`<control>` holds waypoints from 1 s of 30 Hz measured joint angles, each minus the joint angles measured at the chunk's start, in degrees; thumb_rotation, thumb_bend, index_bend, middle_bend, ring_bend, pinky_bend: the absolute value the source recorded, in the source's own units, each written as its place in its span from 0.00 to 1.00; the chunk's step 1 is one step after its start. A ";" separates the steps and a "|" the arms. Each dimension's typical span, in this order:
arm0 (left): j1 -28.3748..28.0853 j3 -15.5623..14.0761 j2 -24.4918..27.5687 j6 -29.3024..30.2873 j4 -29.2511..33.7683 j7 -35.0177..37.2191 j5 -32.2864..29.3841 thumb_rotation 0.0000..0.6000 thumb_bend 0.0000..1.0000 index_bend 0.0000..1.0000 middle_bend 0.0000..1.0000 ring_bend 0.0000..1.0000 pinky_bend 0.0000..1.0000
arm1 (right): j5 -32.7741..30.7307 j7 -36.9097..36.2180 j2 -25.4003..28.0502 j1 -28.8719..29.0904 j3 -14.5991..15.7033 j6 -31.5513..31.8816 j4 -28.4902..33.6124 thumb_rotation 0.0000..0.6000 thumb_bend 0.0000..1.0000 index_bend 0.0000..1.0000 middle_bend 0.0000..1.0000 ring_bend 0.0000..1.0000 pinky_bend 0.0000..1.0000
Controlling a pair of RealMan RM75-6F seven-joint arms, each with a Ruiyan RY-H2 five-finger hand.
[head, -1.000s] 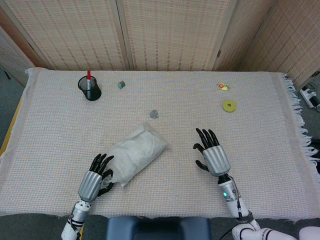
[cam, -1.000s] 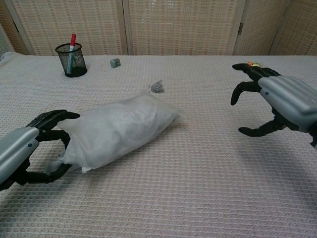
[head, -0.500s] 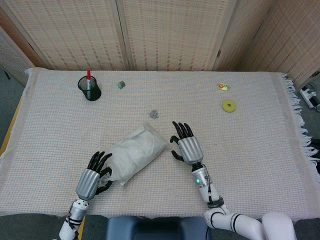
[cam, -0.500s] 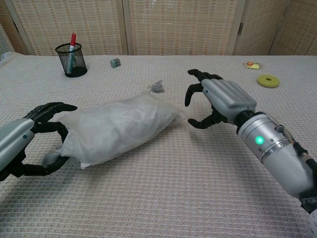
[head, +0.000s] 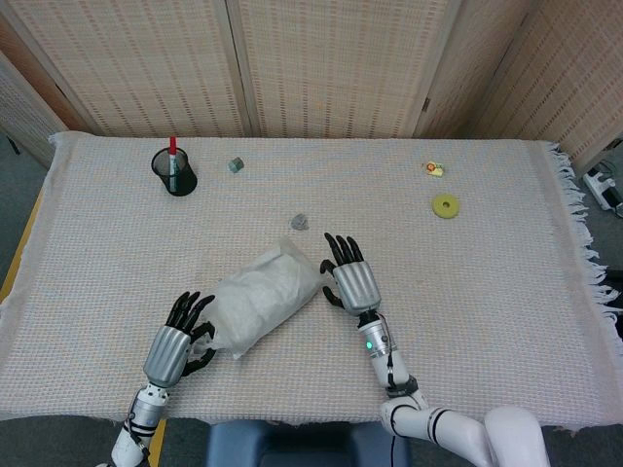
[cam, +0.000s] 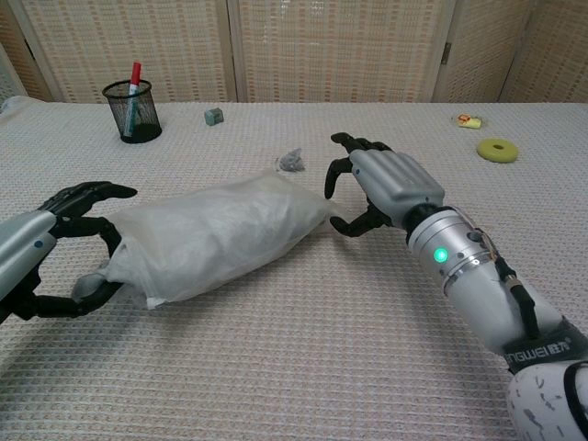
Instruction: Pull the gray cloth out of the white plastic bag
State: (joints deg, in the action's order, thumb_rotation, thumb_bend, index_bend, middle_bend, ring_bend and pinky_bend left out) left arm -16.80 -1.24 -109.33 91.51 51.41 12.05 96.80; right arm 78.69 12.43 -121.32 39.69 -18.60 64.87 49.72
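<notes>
Head view. I am seeing one white bag point(head: 261, 297) lying on its side on the cloth-covered table point(head: 506, 282), slanting from lower left to upper right. It is bulging, and something pale is showing dimly through the plastic; I cannot tell from here that it is the gray cloth. One black mesh cup point(head: 174, 172) is standing upright at the far left, holding one red-capped pen point(head: 172, 158). Loose items, one of each: a small gray block point(head: 235, 164), a crumpled gray scrap point(head: 301, 222) just beyond the bag, a yellow ring point(head: 446, 205), and a small yellow-and-red piece point(head: 433, 169). My left hand point(head: 181, 334) is lying at the bag's lower-left end, fingers apart. My right hand point(head: 348, 280) is sitting against the upper-right end, fingers spread.

Chest view. The bag point(cam: 216, 234) is translucent and wrinkled, its fill reading as a gray-white mass. At its near-left end a gray wad, the cloth point(cam: 90, 285), is poking out, touching the lower finger of my left hand point(cam: 69, 248). That hand is curving around the end with thumb and fingers well apart, gripping nothing that I can confirm. My right hand point(cam: 372, 188) is hooking around the bag's right corner, fingers half curled with a gap between them; whether they are touching the plastic, I cannot tell. The cup point(cam: 131, 110) and pen point(cam: 133, 87) are standing at the far left.
</notes>
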 measured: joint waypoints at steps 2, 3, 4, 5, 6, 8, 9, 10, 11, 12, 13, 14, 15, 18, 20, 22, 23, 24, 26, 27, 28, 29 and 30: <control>-0.03 0.11 0.03 0.12 -0.02 0.06 -0.03 1.00 0.61 0.78 0.17 0.00 0.03 | -0.41 -0.09 -0.34 0.40 -0.20 0.00 -0.48 1.00 0.29 0.44 0.00 0.00 0.00; -0.05 0.14 0.06 0.13 -0.01 0.11 -0.04 1.00 0.61 0.78 0.17 0.00 0.03 | -0.69 -0.06 -0.51 0.63 -0.32 -0.04 -0.76 1.00 0.29 0.43 0.00 0.00 0.00; -0.08 0.16 0.13 0.13 0.04 0.17 -0.06 1.00 0.61 0.78 0.17 0.00 0.03 | -0.86 -0.01 -0.62 0.79 -0.38 -0.10 -0.92 1.00 0.29 0.43 0.00 0.00 0.00; -0.10 0.18 0.18 0.16 0.08 0.17 -0.06 1.00 0.61 0.78 0.17 0.00 0.03 | -1.03 0.05 -0.67 0.87 -0.39 -0.23 -0.98 1.00 0.29 0.41 0.00 0.00 0.00; -0.12 0.20 0.23 0.20 0.11 0.18 -0.05 1.00 0.61 0.78 0.17 0.00 0.03 | -1.31 0.21 -0.69 0.96 -0.35 -0.45 -1.01 1.00 0.29 0.40 0.00 0.00 0.00; -0.14 0.22 0.35 0.24 0.21 0.25 -0.06 1.00 0.61 0.78 0.17 0.00 0.03 | -1.63 0.59 -0.72 1.06 -0.23 -0.71 -1.06 1.00 0.29 0.38 0.00 0.00 0.00; -0.14 0.22 0.38 0.23 0.24 0.26 -0.07 1.00 0.61 0.78 0.17 0.00 0.03 | -1.90 0.85 -0.75 1.11 -0.15 -0.94 -1.10 1.00 0.29 0.37 0.00 0.00 0.00; -0.14 0.21 0.42 0.22 0.27 0.23 -0.08 1.00 0.61 0.78 0.17 0.00 0.03 | -2.15 1.06 -0.78 1.15 -0.09 -1.18 -1.12 1.00 0.29 0.37 0.00 0.00 0.00; -0.14 0.22 0.43 0.22 0.29 0.21 -0.10 1.00 0.61 0.78 0.17 0.00 0.03 | -2.42 1.26 -0.83 1.20 -0.04 -1.41 -1.14 1.00 0.29 0.36 0.00 0.00 0.00; -0.14 0.22 0.44 0.21 0.32 0.21 -0.12 1.00 0.61 0.78 0.17 0.00 0.03 | -2.73 1.49 -0.93 1.30 0.03 -1.69 -1.18 1.00 0.29 0.36 0.00 0.00 0.00; -0.14 0.23 0.45 0.25 0.35 0.20 -0.13 1.00 0.61 0.78 0.17 0.00 0.03 | -2.90 1.59 -1.04 1.39 0.09 -1.80 -1.26 1.00 0.29 0.36 0.00 0.00 0.00; -0.14 0.25 0.46 0.27 0.37 0.16 -0.13 1.00 0.62 0.78 0.17 0.00 0.03 | -2.99 1.65 -1.15 1.48 0.13 -1.86 -1.37 1.00 0.29 0.36 0.00 0.00 0.00; -0.14 0.27 0.47 0.32 0.39 0.15 -0.12 1.00 0.61 0.78 0.17 0.00 0.03 | -3.14 1.73 -1.30 1.59 0.18 -1.97 -1.56 1.00 0.29 0.36 0.00 0.00 0.00; -0.19 0.33 0.59 0.31 0.53 0.15 -0.16 1.00 0.62 0.78 0.17 0.00 0.03 | -3.62 2.07 -1.71 1.98 0.18 -2.28 -2.12 1.00 0.29 0.37 0.00 0.00 0.00; -0.20 0.34 0.70 0.27 0.64 0.17 -0.20 1.00 0.62 0.78 0.17 0.00 0.03 | -3.74 2.12 -1.95 2.19 0.12 -2.25 -2.49 1.00 0.30 0.40 0.00 0.00 0.00; -0.22 0.37 0.77 0.31 0.66 0.11 -0.20 1.00 0.62 0.78 0.17 0.00 0.03 | -3.92 2.09 -2.26 2.41 -0.01 -2.09 -2.98 1.00 0.31 0.43 0.00 0.00 0.00; -0.21 0.36 0.80 0.29 0.68 0.13 -0.22 1.00 0.62 0.78 0.17 0.00 0.03 | -4.03 2.08 -2.40 2.50 -0.09 -2.03 -3.20 1.00 0.33 0.44 0.00 0.00 0.00; -0.20 0.35 0.84 0.28 0.71 0.15 -0.23 1.00 0.62 0.78 0.17 0.00 0.03 | -4.22 2.12 -2.58 2.63 -0.23 -2.00 -3.52 1.00 0.34 0.46 0.00 0.00 0.00; -0.20 0.33 0.88 0.29 0.75 0.17 -0.23 1.00 0.63 0.78 0.17 0.00 0.03 | -4.59 2.26 -2.84 2.84 -0.45 -2.03 -3.99 1.00 0.37 0.48 0.00 0.00 0.00; -0.19 0.31 0.91 0.29 0.77 0.17 -0.22 1.00 0.63 0.78 0.17 0.00 0.03 | -4.92 2.42 -3.01 2.98 -0.63 -2.12 -4.26 1.00 0.38 0.49 0.00 0.00 0.00; -0.20 0.31 0.93 0.32 0.77 0.15 -0.20 1.00 0.63 0.78 0.17 0.00 0.03 | -5.15 2.60 -3.14 3.13 -0.76 -2.20 -4.45 1.00 0.41 0.50 0.00 0.00 0.00; -0.21 0.31 0.96 0.34 0.79 0.16 -0.19 1.00 0.63 0.78 0.17 0.00 0.03 | -5.34 2.79 -3.28 3.29 -0.89 -2.26 -4.63 1.00 0.44 0.51 0.00 0.00 0.00; -0.22 0.32 0.99 0.37 0.81 0.17 -0.17 1.00 0.63 0.78 0.17 0.00 0.03 | -5.56 3.05 -3.47 3.51 -1.02 -2.32 -4.84 1.00 0.46 0.52 0.00 0.00 0.00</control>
State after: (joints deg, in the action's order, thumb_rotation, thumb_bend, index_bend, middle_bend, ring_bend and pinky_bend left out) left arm -17.02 -0.92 -108.34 91.89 52.22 12.22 96.63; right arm 73.13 15.47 -124.78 43.21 -19.62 62.55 44.89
